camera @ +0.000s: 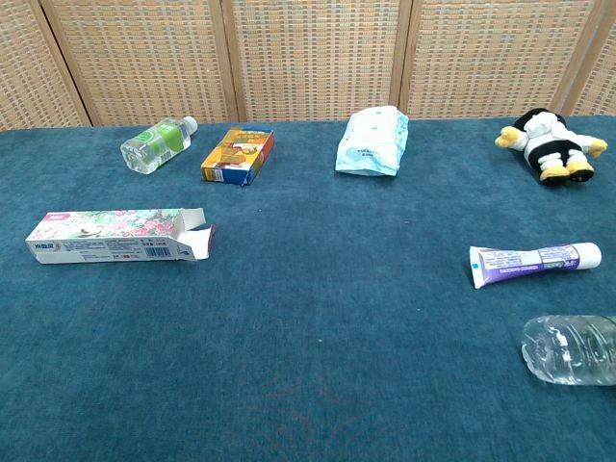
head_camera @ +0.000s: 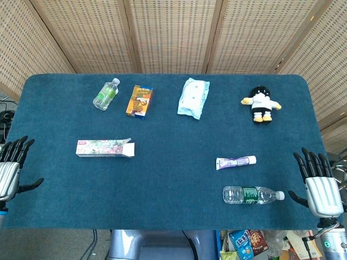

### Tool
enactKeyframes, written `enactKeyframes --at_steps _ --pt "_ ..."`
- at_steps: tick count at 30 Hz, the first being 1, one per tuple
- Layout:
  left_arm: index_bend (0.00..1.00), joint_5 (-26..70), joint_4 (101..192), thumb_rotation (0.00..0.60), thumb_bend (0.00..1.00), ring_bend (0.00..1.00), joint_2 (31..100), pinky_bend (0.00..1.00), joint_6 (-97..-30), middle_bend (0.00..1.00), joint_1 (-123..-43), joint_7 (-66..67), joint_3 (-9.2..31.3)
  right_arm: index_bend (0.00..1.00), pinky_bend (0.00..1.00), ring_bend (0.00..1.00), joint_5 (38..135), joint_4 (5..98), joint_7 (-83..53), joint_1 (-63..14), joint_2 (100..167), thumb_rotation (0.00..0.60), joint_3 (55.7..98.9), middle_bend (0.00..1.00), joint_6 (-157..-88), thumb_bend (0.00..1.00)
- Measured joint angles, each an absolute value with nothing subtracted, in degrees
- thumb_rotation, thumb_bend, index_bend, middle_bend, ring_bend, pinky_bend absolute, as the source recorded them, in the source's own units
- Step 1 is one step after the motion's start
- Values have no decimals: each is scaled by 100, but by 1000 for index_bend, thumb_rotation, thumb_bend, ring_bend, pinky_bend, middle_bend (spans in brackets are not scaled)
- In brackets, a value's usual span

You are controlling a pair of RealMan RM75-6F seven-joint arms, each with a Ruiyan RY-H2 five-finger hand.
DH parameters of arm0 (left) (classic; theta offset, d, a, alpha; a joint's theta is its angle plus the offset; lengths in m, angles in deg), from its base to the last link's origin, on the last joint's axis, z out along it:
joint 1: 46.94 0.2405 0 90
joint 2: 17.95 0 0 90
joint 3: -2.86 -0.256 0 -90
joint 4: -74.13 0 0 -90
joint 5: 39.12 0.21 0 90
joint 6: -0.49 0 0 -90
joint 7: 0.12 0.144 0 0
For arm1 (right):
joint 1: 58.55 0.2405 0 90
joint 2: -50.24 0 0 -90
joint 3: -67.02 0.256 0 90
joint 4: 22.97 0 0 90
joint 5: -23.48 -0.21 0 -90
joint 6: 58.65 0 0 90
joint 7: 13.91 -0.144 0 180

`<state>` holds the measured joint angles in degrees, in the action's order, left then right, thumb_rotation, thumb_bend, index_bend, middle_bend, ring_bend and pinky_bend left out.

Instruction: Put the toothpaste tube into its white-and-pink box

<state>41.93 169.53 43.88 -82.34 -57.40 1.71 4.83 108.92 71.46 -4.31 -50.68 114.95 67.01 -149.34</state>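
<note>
The toothpaste tube (head_camera: 235, 162) (camera: 535, 262), white and purple with a white cap pointing right, lies on the right half of the blue table. Its white-and-pink box (head_camera: 105, 148) (camera: 117, 236) lies on the left half, with its flaps open at the right end. My left hand (head_camera: 12, 168) hangs at the table's left edge with fingers spread and nothing in it. At the right edge my right hand (head_camera: 320, 184) is likewise spread and holds nothing. Neither hand shows in the chest view.
A clear water bottle (head_camera: 252, 195) (camera: 570, 349) lies just in front of the tube. Along the back lie a small green-label bottle (head_camera: 105, 94), an orange box (head_camera: 139, 101), a pale blue wipes pack (head_camera: 193, 97) and a plush toy (head_camera: 261, 103).
</note>
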Motion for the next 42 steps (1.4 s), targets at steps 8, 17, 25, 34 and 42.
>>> enactKeyframes --at_steps 8,17,25,34,42 --pt "0 4166 16927 600 182 0 4362 0 -8196 0 -5701 67 550 0 0 0 10794 7000 -615 -4879 11616 600 6881 0 -14451 0" --pt "0 4019 16865 600 182 0 4400 0 -8005 0 -5770 51 655 148 44 9 10374 6136 -1148 -3901 11853 600 7242 155 -12599 0" --pt "0 3751 16824 600 181 0 4376 0 -7804 0 -5808 -98 776 284 156 126 10024 4985 -1276 -3005 12515 600 7409 252 -11270 115" --pt "0 3539 16724 600 181 0 4379 0 -7548 0 -5886 -143 867 351 197 171 9932 4437 -1217 -2734 12992 600 7359 313 -10886 189" --pt "0 3407 16652 600 182 0 4455 0 -7423 0 -5944 -44 920 374 228 200 10202 4010 -1569 -2631 13291 600 7228 344 -10857 283"
